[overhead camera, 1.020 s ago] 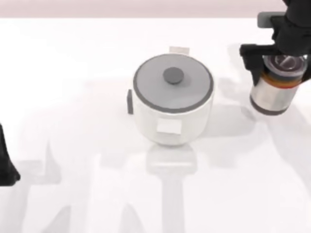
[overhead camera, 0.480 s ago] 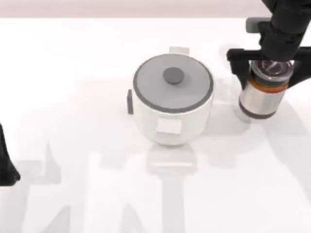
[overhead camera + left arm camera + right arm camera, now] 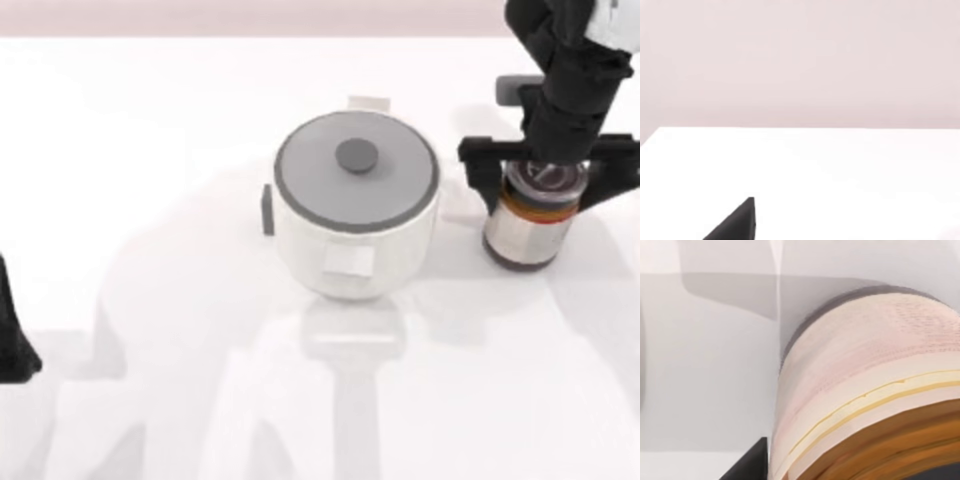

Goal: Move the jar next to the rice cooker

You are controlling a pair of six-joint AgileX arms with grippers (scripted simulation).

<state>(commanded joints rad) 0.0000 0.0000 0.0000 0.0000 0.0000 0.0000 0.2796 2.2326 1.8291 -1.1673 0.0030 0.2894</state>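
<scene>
The rice cooker (image 3: 355,205), white with a grey lid and dark knob, stands at the table's middle. Just to its right the jar (image 3: 528,220) is upright, with a narrow gap between the two. My right gripper (image 3: 545,178) comes down from above and is shut on the jar near its lid, one dark finger on each side. In the right wrist view the jar (image 3: 865,380) fills the picture with its orange band close up, and one dark finger (image 3: 752,462) presses its side. Whether the base touches the table is unclear.
My left arm (image 3: 12,345) is parked at the table's left edge. Its wrist view shows one dark finger (image 3: 737,225) over bare white table and the back wall. A small grey tab (image 3: 268,210) sticks out of the cooker's left side.
My right gripper has carried the jar leftwards and nearer the front, down towards the table, closing the gap to the rice cooker. The left arm has not moved.
</scene>
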